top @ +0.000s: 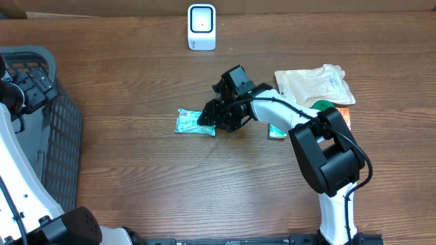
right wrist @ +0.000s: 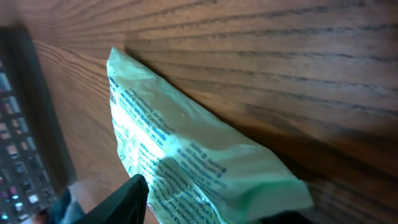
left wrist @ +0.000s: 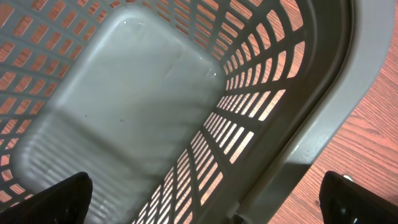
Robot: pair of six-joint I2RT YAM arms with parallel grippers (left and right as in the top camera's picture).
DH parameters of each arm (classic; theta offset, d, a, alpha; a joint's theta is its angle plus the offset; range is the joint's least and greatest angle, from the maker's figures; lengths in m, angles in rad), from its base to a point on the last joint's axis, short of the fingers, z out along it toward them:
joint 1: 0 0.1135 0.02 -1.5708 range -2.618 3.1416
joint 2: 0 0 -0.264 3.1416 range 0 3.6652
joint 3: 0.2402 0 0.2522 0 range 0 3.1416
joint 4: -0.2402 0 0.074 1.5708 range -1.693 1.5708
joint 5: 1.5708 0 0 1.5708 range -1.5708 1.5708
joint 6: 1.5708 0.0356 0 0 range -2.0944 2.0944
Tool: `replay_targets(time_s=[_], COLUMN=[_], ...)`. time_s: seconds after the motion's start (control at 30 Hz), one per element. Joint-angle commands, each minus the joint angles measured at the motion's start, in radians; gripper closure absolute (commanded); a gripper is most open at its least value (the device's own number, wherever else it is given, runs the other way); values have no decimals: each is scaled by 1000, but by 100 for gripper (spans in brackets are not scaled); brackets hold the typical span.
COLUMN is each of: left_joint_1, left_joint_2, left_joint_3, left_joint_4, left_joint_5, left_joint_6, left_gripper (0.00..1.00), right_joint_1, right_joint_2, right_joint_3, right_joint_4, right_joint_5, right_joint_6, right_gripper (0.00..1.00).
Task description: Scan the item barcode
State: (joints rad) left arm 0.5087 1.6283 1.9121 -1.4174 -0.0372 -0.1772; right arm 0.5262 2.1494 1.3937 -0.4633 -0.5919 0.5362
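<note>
Wooden table [top: 136,177]: right tool [top: 208,122] at green packet [top: 189,122], grip unclear; left tool [left wrist: 208,199] spread wide.

A brown wood-grain table [top: 136,177], matt and smooth, carries a crinkled, glossy green plastic-film packet [right wrist: 186,155]. The basket [left wrist: 311,124] is grey moulded plastic with a dull sheen; the scanner [top: 201,27] is smooth white plastic.

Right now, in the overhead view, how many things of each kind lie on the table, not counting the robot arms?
scanner: 1
basket: 1
teal packet: 1
beige pouch: 1
green item, partly hidden: 1
orange item, partly hidden: 1
small green packet, partly hidden: 1
Total: 7
</note>
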Motion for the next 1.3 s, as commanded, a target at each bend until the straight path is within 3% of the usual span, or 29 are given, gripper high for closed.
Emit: replay_targets(time_s=[0.0,0.17,0.4,0.6,0.9,0.97,1.27], left_joint_1=[2,2,2,2,2,2,2], left_joint_2=[3,3,3,3,3,3,3], left_joint_3=[7,7,7,7,7,7,7], left_joint_4=[1,1,1,1,1,1,1], left_joint_5=[2,2,2,2,2,2,2], left_joint_6=[-6,-6,-6,-6,-6,-6,-6], left_gripper=[0,0,0,0,1,0,1], right_joint_1=[20,54,80,64,26,-11,-106], right_joint_2=[11,58,148,150,119,52,-256], right_joint_3=[-69,-73,-72,-71,-62,-62,-62], right_joint_4=[56,103,164,164,163,145,-16], right_joint_5=[48,51,13,17,-53,-138,-144], right_joint_6=[92,122,179,187,188,114,-146], right_gripper=[51,54,70,96,96,96,96])
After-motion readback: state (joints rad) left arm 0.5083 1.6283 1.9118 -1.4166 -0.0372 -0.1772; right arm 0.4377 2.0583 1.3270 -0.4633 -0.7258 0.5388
